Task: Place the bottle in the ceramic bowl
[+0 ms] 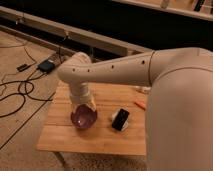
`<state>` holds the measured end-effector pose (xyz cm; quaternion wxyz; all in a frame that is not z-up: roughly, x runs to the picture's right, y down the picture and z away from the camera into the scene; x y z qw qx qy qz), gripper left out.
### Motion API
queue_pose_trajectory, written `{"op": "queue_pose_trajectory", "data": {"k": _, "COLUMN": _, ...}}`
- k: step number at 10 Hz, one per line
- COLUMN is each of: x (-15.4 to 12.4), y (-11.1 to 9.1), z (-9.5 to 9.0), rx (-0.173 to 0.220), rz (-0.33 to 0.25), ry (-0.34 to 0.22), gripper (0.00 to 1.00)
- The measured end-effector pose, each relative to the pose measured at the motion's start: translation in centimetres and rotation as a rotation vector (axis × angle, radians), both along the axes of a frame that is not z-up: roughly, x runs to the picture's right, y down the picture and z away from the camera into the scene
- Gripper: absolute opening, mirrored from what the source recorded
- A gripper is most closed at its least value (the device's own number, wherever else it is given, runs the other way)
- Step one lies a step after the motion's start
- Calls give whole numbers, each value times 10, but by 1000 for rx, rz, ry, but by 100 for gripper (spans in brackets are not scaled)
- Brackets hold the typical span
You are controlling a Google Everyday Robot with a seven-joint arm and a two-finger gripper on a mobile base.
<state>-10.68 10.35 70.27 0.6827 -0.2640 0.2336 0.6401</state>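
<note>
White arm (120,70) coming in from right of ceramic bowl (83,119), bending down over it. At its tip, end effector (83,106) hanging directly above bowl, close to rim. Bowl sitting on wooden surface (100,142). Flat black device (120,119) lying just right of bowl. Small orange item (140,104) lying farther right of bowl. Cables (17,92) trailing across floor left of bowl.

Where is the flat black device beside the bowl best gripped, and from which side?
Probably across its long edges, from straight above: the black device lies flat on a white object, so only its thin sides offer purchase. The gripper is low over the ceramic bowl, just image-left of the device.
</note>
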Motion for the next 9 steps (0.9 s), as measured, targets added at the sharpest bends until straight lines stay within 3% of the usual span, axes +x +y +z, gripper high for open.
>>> {"op": "queue_pose_trajectory", "data": {"k": 7, "x": 0, "y": 0, "z": 1, "rx": -2, "rz": -1, "ry": -1, "gripper": 65}}
{"op": "queue_pose_trajectory", "data": {"k": 9, "x": 11, "y": 1, "z": 8, "rx": -15, "rz": -29, "ry": -10, "gripper": 65}}
